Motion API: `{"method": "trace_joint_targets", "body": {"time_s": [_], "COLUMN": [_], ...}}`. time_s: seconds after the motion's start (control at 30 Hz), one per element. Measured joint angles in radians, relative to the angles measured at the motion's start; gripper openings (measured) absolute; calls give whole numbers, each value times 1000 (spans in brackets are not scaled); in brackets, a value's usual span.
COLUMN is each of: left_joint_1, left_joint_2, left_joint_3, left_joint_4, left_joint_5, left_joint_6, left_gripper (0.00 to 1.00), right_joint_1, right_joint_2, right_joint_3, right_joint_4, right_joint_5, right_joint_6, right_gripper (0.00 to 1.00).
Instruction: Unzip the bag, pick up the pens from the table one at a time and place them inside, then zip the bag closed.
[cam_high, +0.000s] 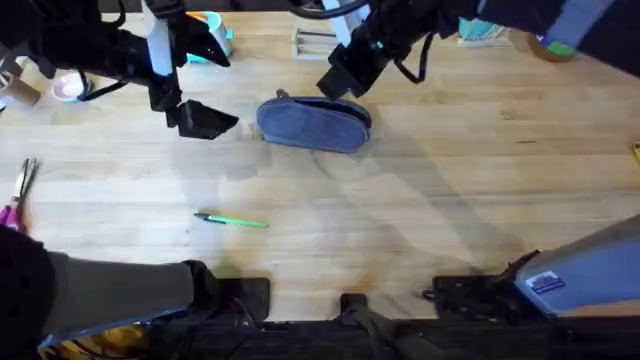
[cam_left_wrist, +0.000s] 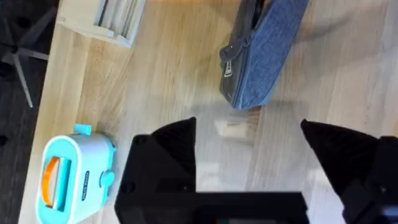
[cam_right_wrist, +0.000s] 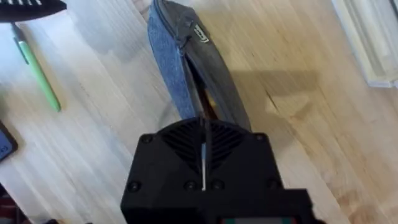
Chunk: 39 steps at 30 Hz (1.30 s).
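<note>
My right end effector (cam_high: 345, 82) is clenched above the bag (cam_high: 314, 122), mid-bench; zip partly undone. Left end effector (cam_high: 205, 118) released beside it. Green pen (cam_high: 232, 220) lies nearer. Next: widen opening fully, steady bag.

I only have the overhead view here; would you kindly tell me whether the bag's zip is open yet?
Observer: Yes. The right wrist view shows the bag with its zip parted, a dark gap between its sides.
Operator: Thank you. Is the right gripper holding it?
Observer: The right gripper is shut above one end of the bag, not pinching the fabric.
Operator: And the left gripper?
Observer: The left gripper is open and empty, with the bag's other end just beyond it.
</note>
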Motion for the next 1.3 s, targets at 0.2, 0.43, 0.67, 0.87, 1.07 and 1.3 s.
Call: {"method": "trace_joint_targets", "body": {"time_s": [0.2, 0.43, 0.67, 0.87, 1.07, 1.3], "left_joint_1": [0, 0, 0, 0, 0, 0], "left_joint_2": [0, 0, 0, 0, 0, 0], "left_joint_3": [0, 0, 0, 0, 0, 0], "left_joint_4": [0, -5, -23, -22, -22, -23], "left_joint_5": [0, 0, 0, 0, 0, 0], "left_joint_6": [19, 22, 22, 22, 22, 22], "left_gripper": [993, 993, 993, 993, 992, 993], "right_joint_1": [1, 3, 3, 3, 3, 3], "right_joint_2": [33, 49, 104, 206, 237, 242], "right_joint_3": [0, 0, 0, 0, 0, 0], "right_joint_4": [8, 26, 21, 61, 74, 76], "right_joint_5": [0, 0, 0, 0, -14, -27], "right_joint_6": [-7, -7, -7, -12, -22, -26], "right_gripper": [34, 34, 34, 34, 34, 370]}}
